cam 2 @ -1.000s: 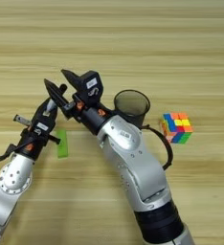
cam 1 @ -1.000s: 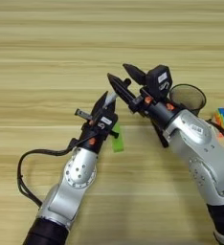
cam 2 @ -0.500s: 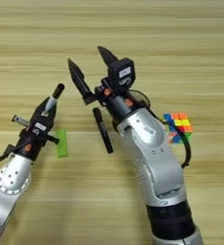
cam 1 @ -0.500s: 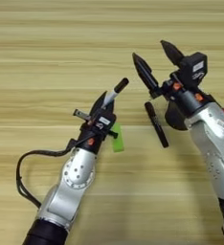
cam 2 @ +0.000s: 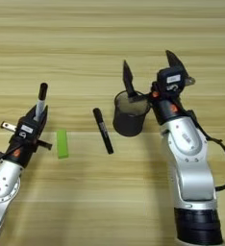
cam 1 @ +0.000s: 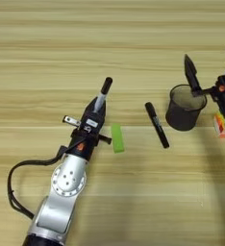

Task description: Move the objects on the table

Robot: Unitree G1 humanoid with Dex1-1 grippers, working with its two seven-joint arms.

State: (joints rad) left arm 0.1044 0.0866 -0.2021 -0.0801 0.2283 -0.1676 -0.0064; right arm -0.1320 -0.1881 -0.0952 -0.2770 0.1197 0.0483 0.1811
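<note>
1. Bench [cam 1: 47,43]: broad light-brown wood with long horizontal grain; it carries all items.
2. Right pincer [cam 2: 150,72]: fingers spread wide, holding nothing, poised just to the right of the dark mesh cup [cam 2: 130,115].
3. Left pincer [cam 1: 99,104]: clamped on the white marker with black cap [cam 1: 103,92], which points toward the far side, left of centre.
4. Step judged: the white marker is in transit and the right arm is free. The next move probably calls for carrying the white marker rightward to the cup, or for the right pincer to descend on the black marker.
5. Puzzle cube [cam 1: 220,126]: only partly seen at the right edge, just beside the cup.
6. All-black marker [cam 2: 103,130]: lies flat, diagonal, between cup and green bar.
7. Green bar [cam 1: 117,138]: lies flat, just right of the left pincer.
</note>
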